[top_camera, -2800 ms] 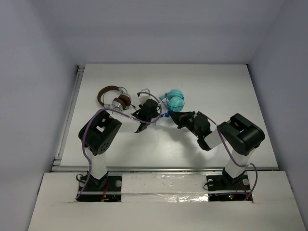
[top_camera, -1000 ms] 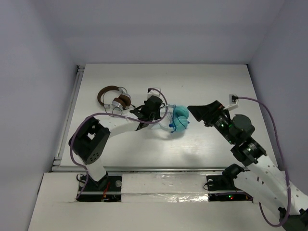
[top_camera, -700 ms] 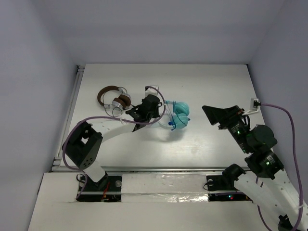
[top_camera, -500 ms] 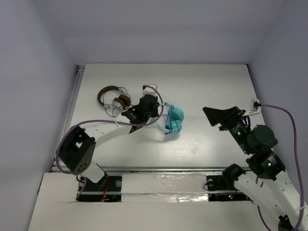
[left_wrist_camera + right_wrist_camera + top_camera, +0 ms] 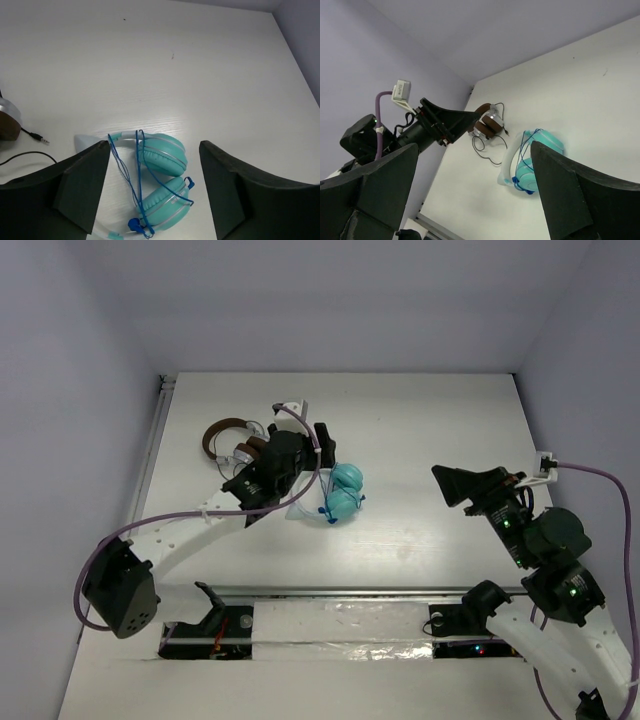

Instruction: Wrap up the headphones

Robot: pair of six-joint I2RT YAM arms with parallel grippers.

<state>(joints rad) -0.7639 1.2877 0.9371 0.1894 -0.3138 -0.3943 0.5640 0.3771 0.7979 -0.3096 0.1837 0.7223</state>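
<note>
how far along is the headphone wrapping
Looks mostly done: the blue cable loops around the headphones, which lie on the table. Nothing is in hand: the left claw hangs open above them, the right claw open and well away. Left, at most: snugging the loose loops.

The headphones (image 5: 341, 492) lie on the table (image 5: 450, 430), right of a second headset (image 5: 232, 440) and slightly nearer the front edge.
</note>
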